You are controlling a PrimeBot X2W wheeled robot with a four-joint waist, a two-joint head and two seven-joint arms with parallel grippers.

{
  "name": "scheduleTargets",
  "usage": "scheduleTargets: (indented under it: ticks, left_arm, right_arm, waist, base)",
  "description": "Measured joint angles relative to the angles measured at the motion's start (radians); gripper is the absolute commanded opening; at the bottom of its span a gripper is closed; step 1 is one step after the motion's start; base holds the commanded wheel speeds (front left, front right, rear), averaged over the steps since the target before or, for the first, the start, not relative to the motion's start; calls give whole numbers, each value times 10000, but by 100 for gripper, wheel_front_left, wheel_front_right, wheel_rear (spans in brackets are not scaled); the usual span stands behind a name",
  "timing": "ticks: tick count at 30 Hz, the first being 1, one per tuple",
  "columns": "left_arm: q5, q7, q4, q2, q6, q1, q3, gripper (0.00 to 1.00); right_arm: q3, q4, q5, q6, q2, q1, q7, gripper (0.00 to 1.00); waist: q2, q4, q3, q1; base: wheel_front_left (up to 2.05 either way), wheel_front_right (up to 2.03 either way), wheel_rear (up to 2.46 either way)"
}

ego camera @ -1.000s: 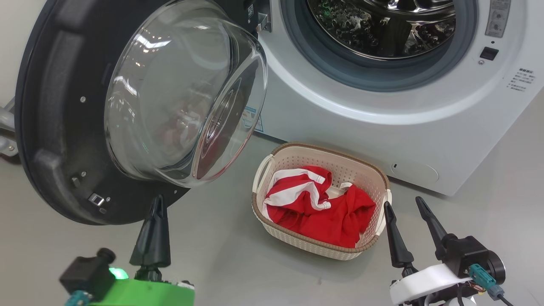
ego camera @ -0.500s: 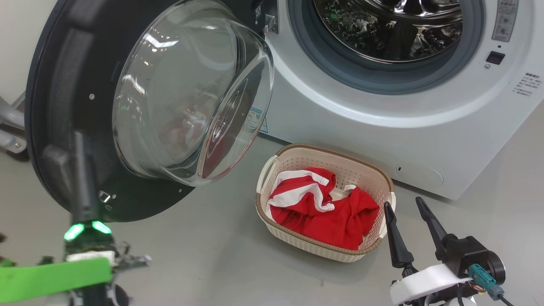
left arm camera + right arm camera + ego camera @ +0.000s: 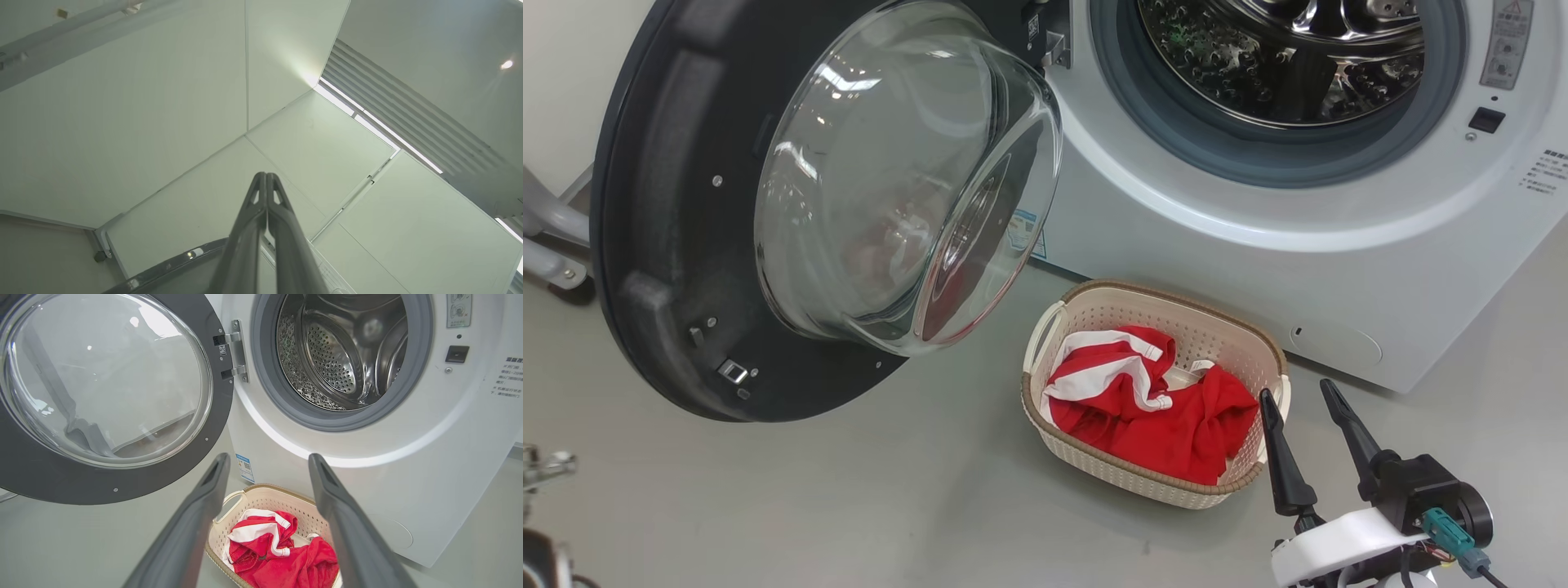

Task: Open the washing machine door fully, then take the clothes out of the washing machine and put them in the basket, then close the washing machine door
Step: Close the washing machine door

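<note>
Clothes [image 3: 1176, 425] in basket [image 3: 1115, 478], head view; wrist view: left gripper [image 3: 266, 176] closed

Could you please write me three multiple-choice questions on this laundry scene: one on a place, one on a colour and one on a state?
1. Where do the bright red, white-striped fabric clothes lie?
A. in the steel drum
B. in the small cream perforated plastic basket
C. on the bare floor

2. What colour is the basket's woven-look rim?
A. brown
B. blue
C. black

3. How does the large round, glass-centred washing machine door stand?
A. shut
B. swung wide open
C. taken off and lying flat

Answers:
1 B, the red fabric sits inside the basket's walls.
2 A, the band round its top is brown.
3 B, it stands clear of the mouth of the white front-loading washing machine.
</note>
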Motion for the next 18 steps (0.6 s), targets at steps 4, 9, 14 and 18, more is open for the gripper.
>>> scheduleTargets:
  ticks: [4,9,14,18]
  left_arm:
    - [-489,128,796,443,31,0,460,0]
    - [-1116,771,2077,936,299,0,616,0]
    - [-1572,1442,3386,1304,489,-133,500,0]
    - [-2061,2046,4234,1394,644,-510,184,0]
  right_arm:
    - [0,0,0,0,-2,0,0,100]
    - [50,0,-2,2,0,0,0,100]
    - [84,13,-8,6,-2,-1,0,100]
    - [96,56,-92,94,-2,-4,0,100]
  waist:
    - [0,35,12,0]
    - [0,52,41,0]
    - [0,34,73,0]
    - [0,7,87,0]
  base:
    - [0,0,0]
    - [0,0,0]
    - [0,0,0]
    - [0,0,0]
